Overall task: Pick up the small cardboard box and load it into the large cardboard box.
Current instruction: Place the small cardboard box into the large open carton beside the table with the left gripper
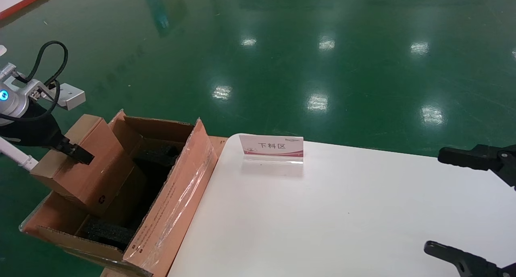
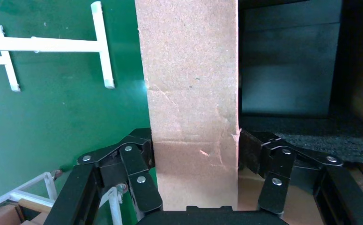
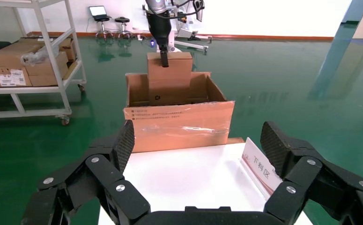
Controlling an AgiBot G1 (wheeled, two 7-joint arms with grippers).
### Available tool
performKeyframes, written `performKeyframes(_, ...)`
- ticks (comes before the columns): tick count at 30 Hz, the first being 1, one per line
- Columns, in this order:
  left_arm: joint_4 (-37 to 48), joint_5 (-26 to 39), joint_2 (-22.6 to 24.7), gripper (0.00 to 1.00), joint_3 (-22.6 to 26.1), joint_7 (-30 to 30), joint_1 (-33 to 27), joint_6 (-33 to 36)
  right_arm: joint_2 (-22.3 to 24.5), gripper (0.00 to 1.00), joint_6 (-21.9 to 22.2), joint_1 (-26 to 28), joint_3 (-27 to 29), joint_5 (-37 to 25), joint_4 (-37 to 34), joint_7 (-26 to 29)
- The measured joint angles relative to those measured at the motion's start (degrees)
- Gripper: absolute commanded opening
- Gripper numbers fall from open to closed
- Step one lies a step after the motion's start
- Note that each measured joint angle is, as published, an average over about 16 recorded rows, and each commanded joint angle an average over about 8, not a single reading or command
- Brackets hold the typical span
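Observation:
My left gripper [image 1: 74,151] is shut on the small cardboard box [image 1: 86,164], a plain brown carton with a black recycling mark. It holds the box tilted, with its lower part inside the large cardboard box [image 1: 177,196]. In the left wrist view the small box [image 2: 191,93] fills the gap between my left gripper's [image 2: 193,152] pads. The large box stands open left of the table, with tall flaps, clear tape and black foam blocks [image 1: 155,156] inside. In the right wrist view both boxes show far off, the small box [image 3: 169,77] held from above in the large box [image 3: 179,124]. My right gripper [image 3: 196,145] is open and empty.
A white table [image 1: 342,212] holds a small acrylic sign [image 1: 272,148] near its far edge. My right gripper [image 1: 471,204] hovers over the table's right side. A shelf rack with cartons [image 3: 27,65] stands on the green floor beyond the large box.

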Motion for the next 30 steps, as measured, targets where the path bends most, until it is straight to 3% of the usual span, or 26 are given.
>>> performKeyframes(30, 4.72, -1.12, 3.20, 0.00, 0.33, -0.61, 7.37, -3.99, 0.04, 1.00, 0.04, 0.02, -0.10, 0.07, 0.00, -0.05)
